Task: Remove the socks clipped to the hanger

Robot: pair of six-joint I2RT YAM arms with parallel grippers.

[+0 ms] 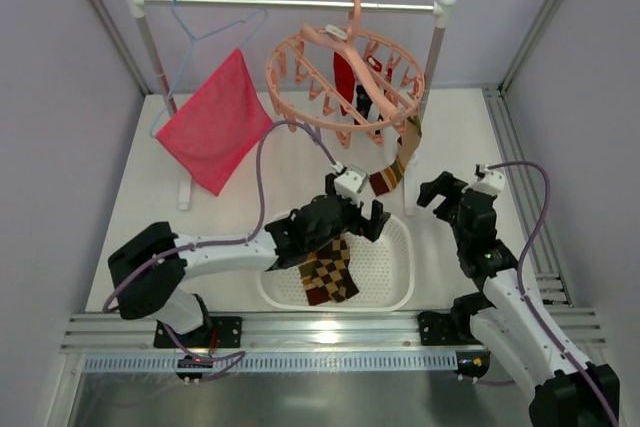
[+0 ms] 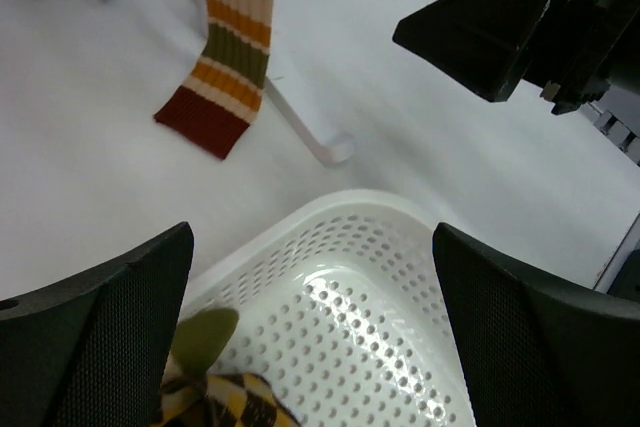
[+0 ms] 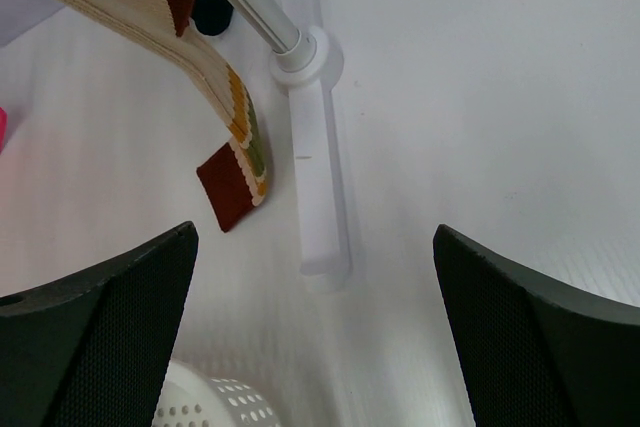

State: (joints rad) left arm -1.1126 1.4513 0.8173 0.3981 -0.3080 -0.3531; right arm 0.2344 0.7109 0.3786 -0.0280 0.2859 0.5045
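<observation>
White tabletop inside a pale booth, with a clothes rail at the back. A round pink hanger [image 1: 345, 47] hung from the rail, and a red sock [image 1: 343, 75], a dark sock [image 1: 364, 103] and a striped sock [image 1: 392, 165] were clipped to it. An argyle sock [image 1: 330, 272] lay in a white basket [image 1: 400, 267] at the near edge. The left gripper [image 2: 312, 237] hovered over the basket, fingers spread wide, grasping nothing. The right gripper [image 3: 312, 232], just right of the basket, was likewise spread and empty, facing the striped sock's lower end.
</observation>
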